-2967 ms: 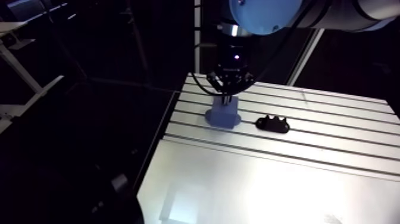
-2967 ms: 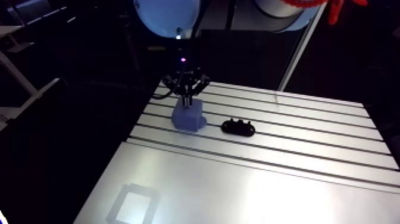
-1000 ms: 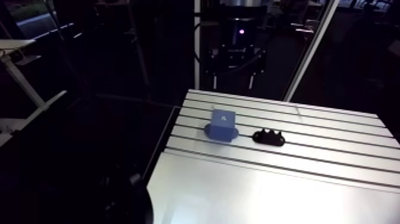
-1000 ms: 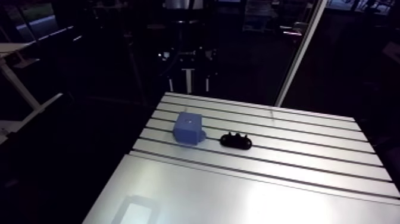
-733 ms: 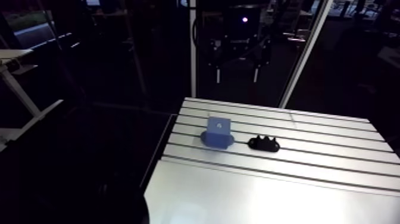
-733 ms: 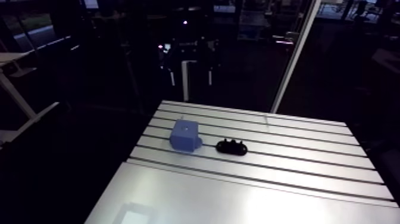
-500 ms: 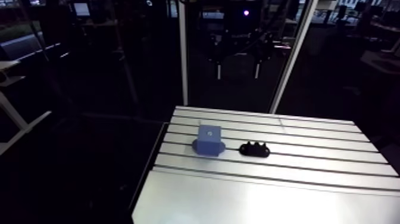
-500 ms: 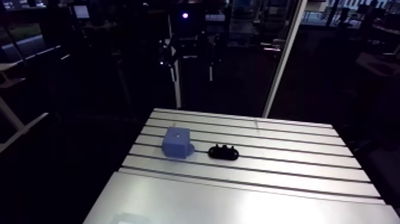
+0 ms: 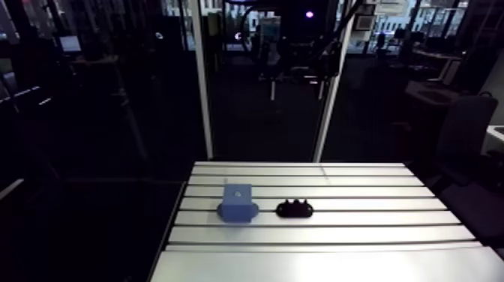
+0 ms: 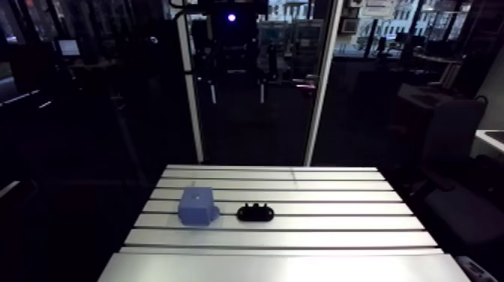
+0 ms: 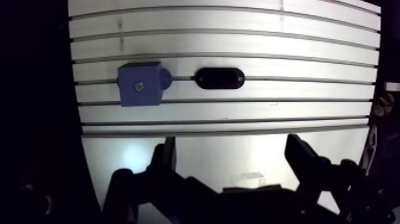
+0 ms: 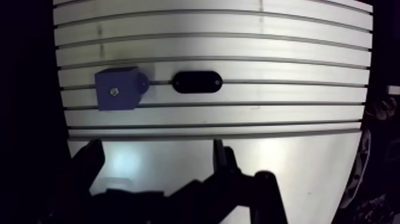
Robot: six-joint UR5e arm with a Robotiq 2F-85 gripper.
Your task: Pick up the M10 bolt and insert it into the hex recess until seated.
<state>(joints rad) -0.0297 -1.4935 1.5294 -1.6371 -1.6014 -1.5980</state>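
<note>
- The gripper (image 11: 231,143) hangs high over the table (image 11: 238,42), fingers (image 11: 165,156) spread wide and holding nothing.
- Well ahead of it, the M10 bolt (image 11: 138,87) shows as a grey head in the top of the blue block (image 11: 140,74).
- A black oblong part (image 11: 220,78) lies just beside the block.

Matt blue plastic block (image 11: 150,94); shiny slotted metal table (image 11: 268,42)
</note>
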